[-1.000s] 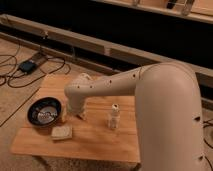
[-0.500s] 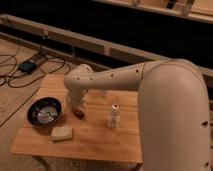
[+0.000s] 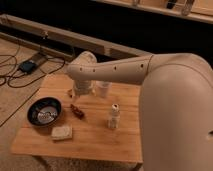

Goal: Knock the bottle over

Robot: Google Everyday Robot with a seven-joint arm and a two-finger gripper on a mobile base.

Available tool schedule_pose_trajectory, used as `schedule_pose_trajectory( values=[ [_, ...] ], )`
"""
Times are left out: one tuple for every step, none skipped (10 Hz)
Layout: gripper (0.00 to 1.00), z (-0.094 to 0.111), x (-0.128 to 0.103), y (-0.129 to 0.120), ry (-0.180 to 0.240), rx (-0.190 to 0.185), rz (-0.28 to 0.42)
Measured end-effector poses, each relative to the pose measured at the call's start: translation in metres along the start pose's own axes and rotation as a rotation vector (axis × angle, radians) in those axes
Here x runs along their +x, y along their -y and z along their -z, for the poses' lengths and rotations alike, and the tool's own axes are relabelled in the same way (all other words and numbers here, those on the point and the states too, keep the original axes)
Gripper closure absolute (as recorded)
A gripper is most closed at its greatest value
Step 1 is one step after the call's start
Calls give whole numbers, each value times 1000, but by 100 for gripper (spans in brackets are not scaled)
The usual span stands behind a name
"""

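The bottle (image 3: 114,117) is small and clear-whitish with a white cap. It stands upright on the wooden table (image 3: 95,140), right of centre. My gripper (image 3: 75,94) hangs below the white wrist near the table's far left part. It is well to the left of the bottle and behind it, and does not touch it. My big white arm reaches in from the right and passes above and behind the bottle.
A black bowl (image 3: 45,111) sits at the table's left. A small dark red-brown object (image 3: 77,111) lies just below the gripper. A tan sponge-like block (image 3: 61,132) lies near the front left. Cables and a dark box (image 3: 27,65) lie on the floor at left.
The arm's wrist and gripper have moved toward the far side of the table, away from the bowl. The bottle still stands in the same place.
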Motion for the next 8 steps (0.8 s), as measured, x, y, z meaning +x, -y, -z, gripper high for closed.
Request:
schedule_pose_trajectory(
  values=[
    [31, -1, 0, 16, 5, 35, -11],
    [31, -3, 2, 33, 8, 68, -28],
    [31, -4, 4, 46, 8, 91, -43],
    [31, -6, 7, 58, 8, 112, -60],
    [31, -7, 11, 77, 8, 142, -86],
    [31, -6, 13, 92, 8, 165, -107],
    [31, -5, 16, 105, 6, 185, -126],
    [31, -1, 20, 118, 3, 202, -145]
  ],
)
